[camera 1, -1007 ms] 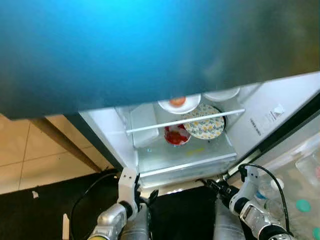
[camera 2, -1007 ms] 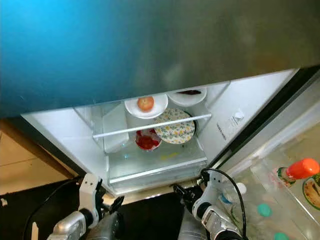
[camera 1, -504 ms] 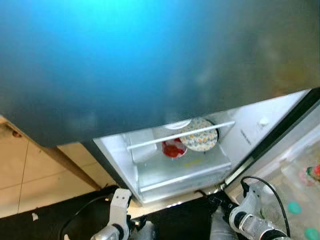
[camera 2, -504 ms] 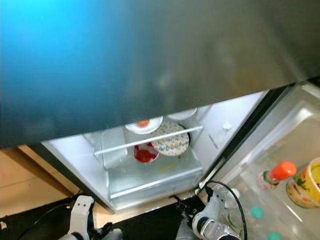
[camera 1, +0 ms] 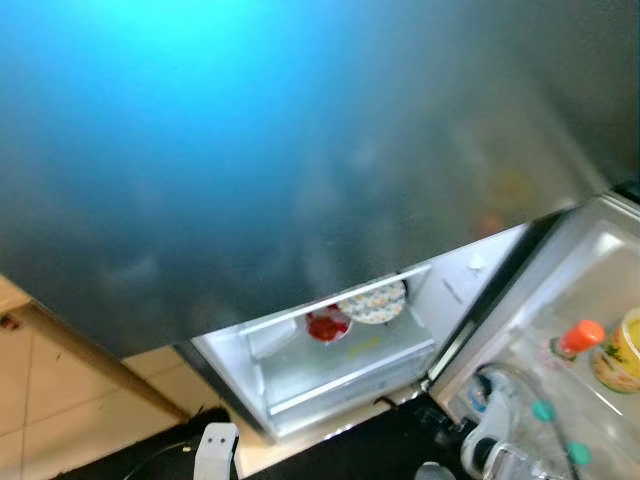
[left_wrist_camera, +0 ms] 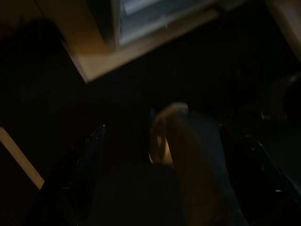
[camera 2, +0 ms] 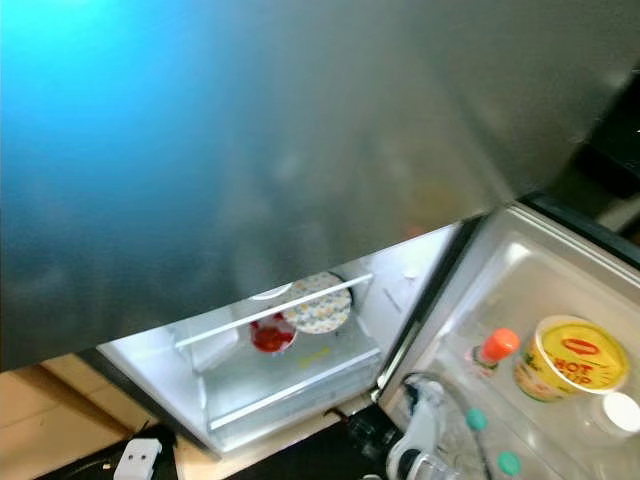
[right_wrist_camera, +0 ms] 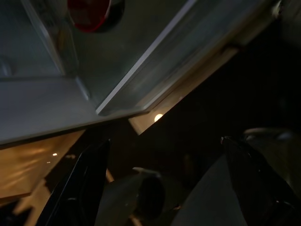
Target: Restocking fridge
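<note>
The fridge's lower compartment stands open and lit. On its glass shelf sit a red bowl and a flower-patterned plate behind a white rail. The open door on the right holds an orange-capped bottle and a yellow tub. My left gripper hangs low and open in the dark, holding nothing. My right gripper is open too, below the fridge's front edge, with the red bowl far ahead. The right arm sits at the door's foot.
A large blurred blue-grey upper door covers most of the head views. Beige floor tiles, a wooden leg and a dark mat lie to the left. Teal caps and a white lid sit in the door shelf.
The camera has swung up and to the right: the compartment looks smaller and lower, the door shelf shows more. The white plate with the apple is now hidden. Both arms sit lower in the picture.
</note>
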Robot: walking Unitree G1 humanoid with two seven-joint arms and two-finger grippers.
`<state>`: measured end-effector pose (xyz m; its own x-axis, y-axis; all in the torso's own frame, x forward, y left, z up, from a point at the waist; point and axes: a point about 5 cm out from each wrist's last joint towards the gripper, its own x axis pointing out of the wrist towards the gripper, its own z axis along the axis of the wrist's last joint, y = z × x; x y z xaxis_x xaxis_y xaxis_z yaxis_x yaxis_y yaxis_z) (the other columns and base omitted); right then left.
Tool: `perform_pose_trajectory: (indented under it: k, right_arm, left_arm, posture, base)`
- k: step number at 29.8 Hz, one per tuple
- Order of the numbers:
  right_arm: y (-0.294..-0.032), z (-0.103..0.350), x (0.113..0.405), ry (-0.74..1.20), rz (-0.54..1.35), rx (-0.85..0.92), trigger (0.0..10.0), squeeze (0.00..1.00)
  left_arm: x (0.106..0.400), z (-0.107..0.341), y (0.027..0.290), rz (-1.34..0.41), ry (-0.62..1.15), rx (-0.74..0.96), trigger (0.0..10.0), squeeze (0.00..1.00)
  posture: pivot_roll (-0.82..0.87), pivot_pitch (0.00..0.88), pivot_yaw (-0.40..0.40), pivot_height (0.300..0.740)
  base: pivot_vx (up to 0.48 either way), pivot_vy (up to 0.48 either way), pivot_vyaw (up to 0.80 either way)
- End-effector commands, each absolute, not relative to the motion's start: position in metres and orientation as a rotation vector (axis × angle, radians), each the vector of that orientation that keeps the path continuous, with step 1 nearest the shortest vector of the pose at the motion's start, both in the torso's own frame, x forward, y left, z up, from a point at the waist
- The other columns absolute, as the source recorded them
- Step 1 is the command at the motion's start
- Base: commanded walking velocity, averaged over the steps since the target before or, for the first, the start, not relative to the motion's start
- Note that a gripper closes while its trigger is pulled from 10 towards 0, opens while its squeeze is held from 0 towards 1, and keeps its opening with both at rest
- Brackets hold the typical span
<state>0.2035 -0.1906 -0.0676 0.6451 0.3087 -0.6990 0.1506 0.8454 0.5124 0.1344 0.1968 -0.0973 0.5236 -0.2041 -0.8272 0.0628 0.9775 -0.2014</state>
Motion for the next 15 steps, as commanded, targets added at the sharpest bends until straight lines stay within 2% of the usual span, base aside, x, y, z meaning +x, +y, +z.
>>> perform_pose_trajectory:
  k: [1, 11, 15]
  right_arm:
    - [-0.194, -0.066, 0.205, 0.863, 0.101, 0.554, 10.0, 0.00]
    - [-0.184, -0.071, 0.195, 0.890, 0.171, 0.557, 10.0, 0.00]
    - [-0.180, -0.078, 0.183, 0.971, 0.217, 0.473, 10.0, 0.00]
  left_arm:
    - [0.123, -0.102, 0.192, -0.155, 1.046, -0.166, 10.0, 0.00]
    - [0.125, -0.102, 0.189, -0.168, 1.052, -0.147, 10.0, 0.00]
    - [0.124, -0.103, 0.189, -0.170, 1.064, -0.149, 10.0, 0.00]
  posture:
    - [0.02, 0.049, -0.006, 0.740]
    - [0.02, 0.048, -0.004, 0.740]
    - [0.02, 0.049, -0.006, 0.740]
  base:
    - [0.000, 0.000, 0.00]
    - [0.000, 0.000, 0.00]
    - [0.000, 0.000, 0.00]
